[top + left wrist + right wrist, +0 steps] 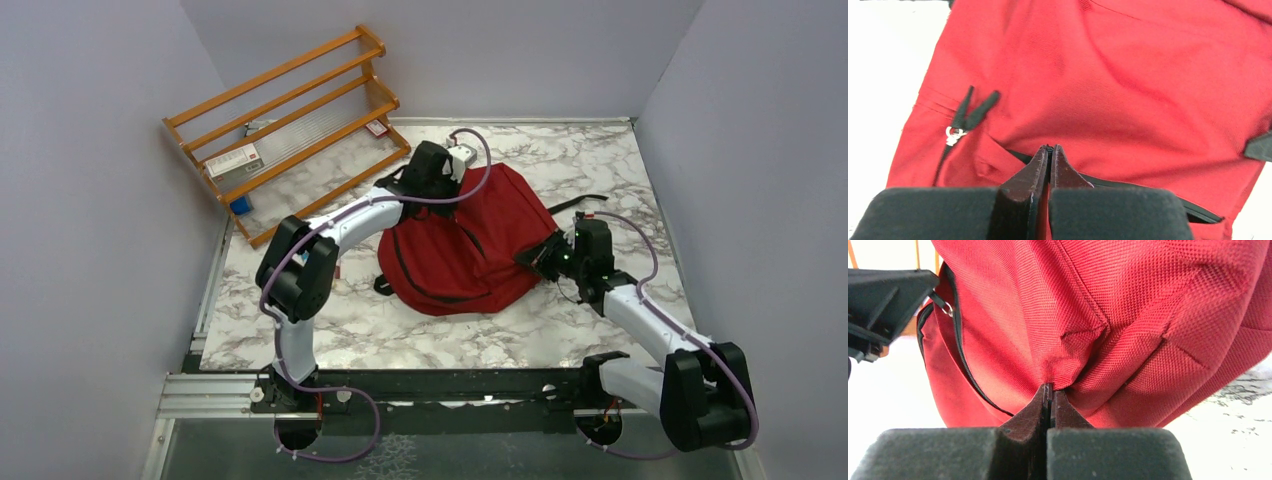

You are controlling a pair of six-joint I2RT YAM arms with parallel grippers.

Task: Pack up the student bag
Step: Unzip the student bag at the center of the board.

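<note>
Your student bag (455,255) lies flat in the middle of the marble table (400,335), and I can see a narrow opening at a zipper. The left gripper (1050,149) is clenched on the fabric at the zipper (1148,187). The right gripper (1049,388) pinches a fold on the other side. Small items sit on the wooden rack (300,120), so I judge that all the packing is left to do.

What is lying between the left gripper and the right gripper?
Only the student bag, spanning the gap between left gripper and right gripper; the top external view shows it.
</note>
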